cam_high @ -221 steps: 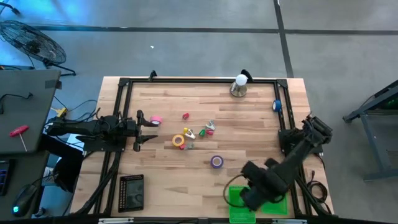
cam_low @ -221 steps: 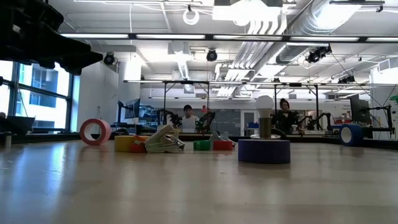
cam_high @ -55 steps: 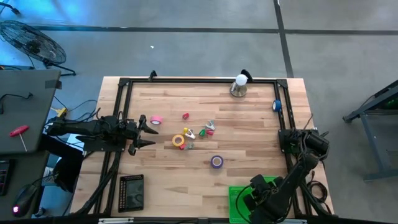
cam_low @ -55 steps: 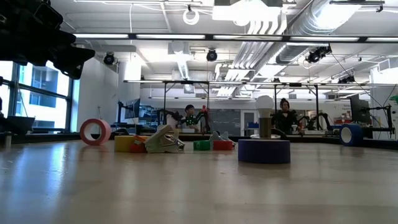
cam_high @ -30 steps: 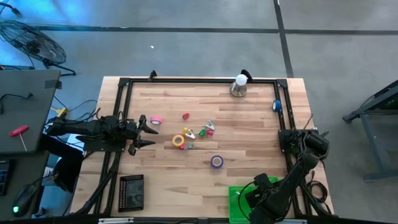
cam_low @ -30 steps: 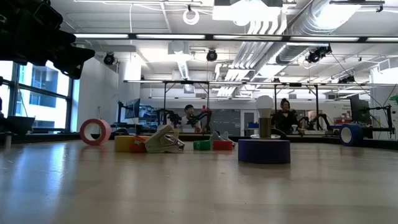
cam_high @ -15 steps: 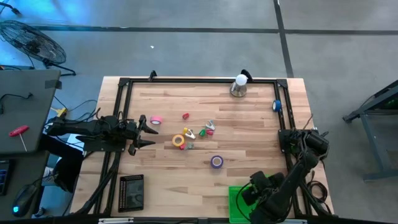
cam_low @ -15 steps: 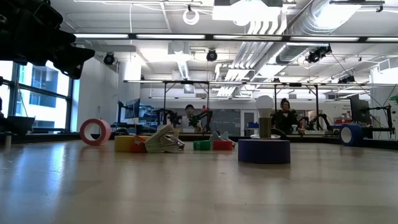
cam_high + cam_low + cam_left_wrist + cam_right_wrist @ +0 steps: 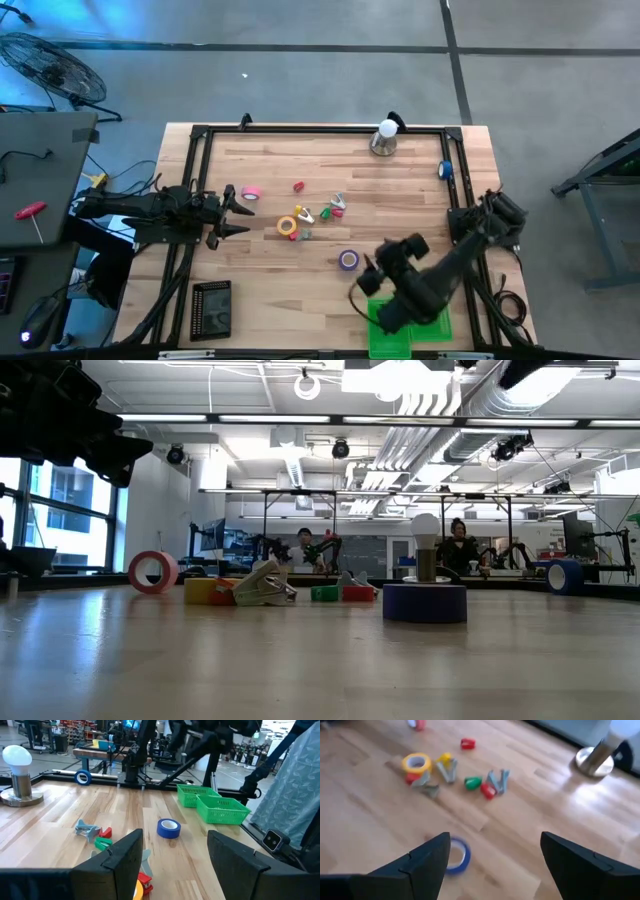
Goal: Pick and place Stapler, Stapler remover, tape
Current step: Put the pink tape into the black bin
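Right gripper (image 9: 492,857) wide open, empty, near purple tape (image 9: 348,260). Pink tape (image 9: 251,192), yellow tape (image 9: 287,225) unplaced; green basket (image 9: 382,318) contents unclear.

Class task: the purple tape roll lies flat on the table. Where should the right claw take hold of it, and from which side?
From above. The purple tape roll lies flat, hole upward, standing apart from other items, so the open right claw could probably pinch across its outer rim.

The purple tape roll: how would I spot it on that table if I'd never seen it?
Start at the green basket on the wooden table's near edge. Just beyond it, the purple tape roll lies flat and alone on bare wood. The pink roll and yellow roll sit farther off, the yellow one among small colourful clutter.
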